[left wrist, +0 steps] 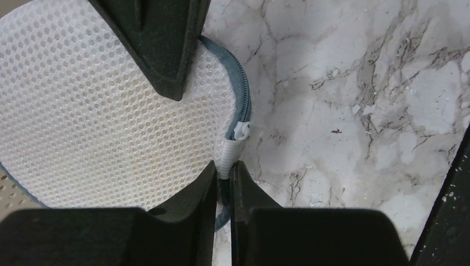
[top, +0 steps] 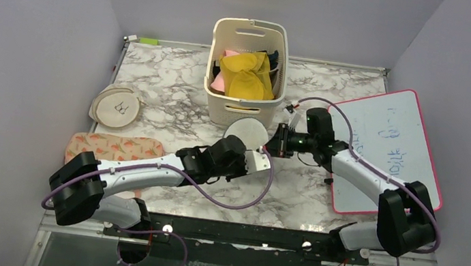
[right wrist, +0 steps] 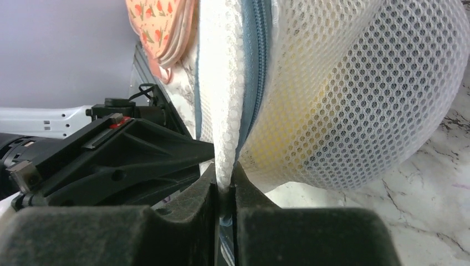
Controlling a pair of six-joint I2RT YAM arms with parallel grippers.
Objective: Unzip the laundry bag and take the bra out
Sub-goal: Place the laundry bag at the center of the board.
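The laundry bag (top: pixel 246 133) is a round white mesh bag with a blue-grey zip trim, just in front of the basket. My left gripper (left wrist: pixel 224 169) is shut on a white ribbed tab at the bag's rim, just below the white zip slider (left wrist: pixel 241 130). My right gripper (right wrist: pixel 224 180) is shut on the white mesh edge beside the zip (right wrist: pixel 256 66). In the top view, both grippers, left (top: pixel 262 157) and right (top: pixel 274 142), meet at the bag's right side. The zip looks closed. The bra is hidden; only a yellowish tint shows through the mesh.
A cream slotted basket (top: pixel 242 110) holding yellow cloth (top: pixel 247 73) and pink cloth stands behind the bag. A flat beige round pouch (top: pixel 117 107) and a floral pad (top: pixel 114 148) lie at the left. A pink-framed whiteboard (top: pixel 389 146) lies at the right.
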